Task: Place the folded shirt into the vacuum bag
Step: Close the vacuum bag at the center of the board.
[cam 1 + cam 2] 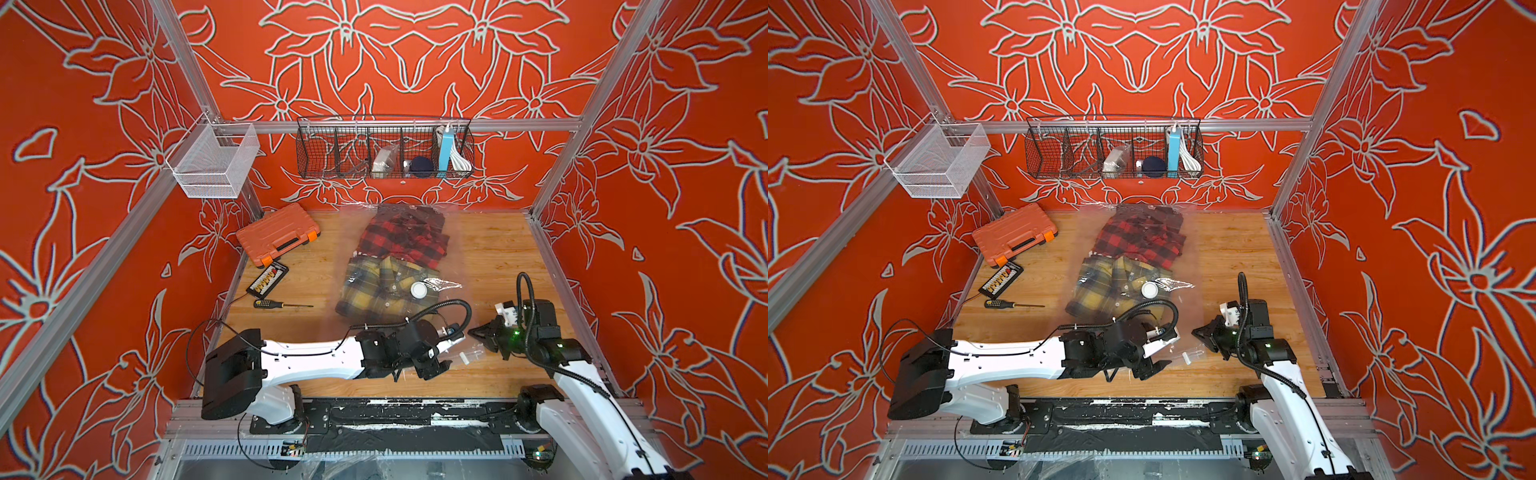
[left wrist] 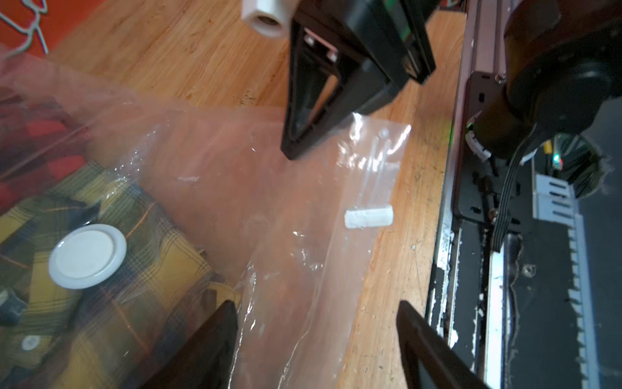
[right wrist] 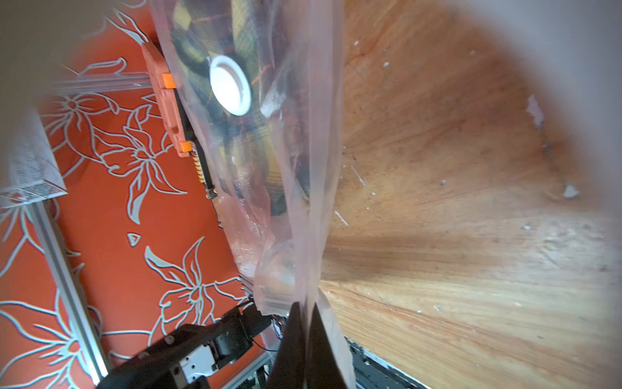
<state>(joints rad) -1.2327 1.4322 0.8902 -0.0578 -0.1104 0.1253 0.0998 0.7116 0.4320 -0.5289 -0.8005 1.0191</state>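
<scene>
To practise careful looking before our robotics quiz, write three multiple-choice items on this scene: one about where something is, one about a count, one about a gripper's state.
1. The white valve cap lies over: A the yellow plaid shirt; B the red plaid shirt; C neither shirt.
2. Plaid shirts in view: A one; B two; C three.
3. The right gripper is: A wide open; B shut on the vacuum bag; C shut on a shirt.

Key: 1 A, yellow plaid shows all round the cap. 2 B, one red and one yellow. 3 B, its fingers pinch a fold of clear plastic in the right wrist view.
</scene>
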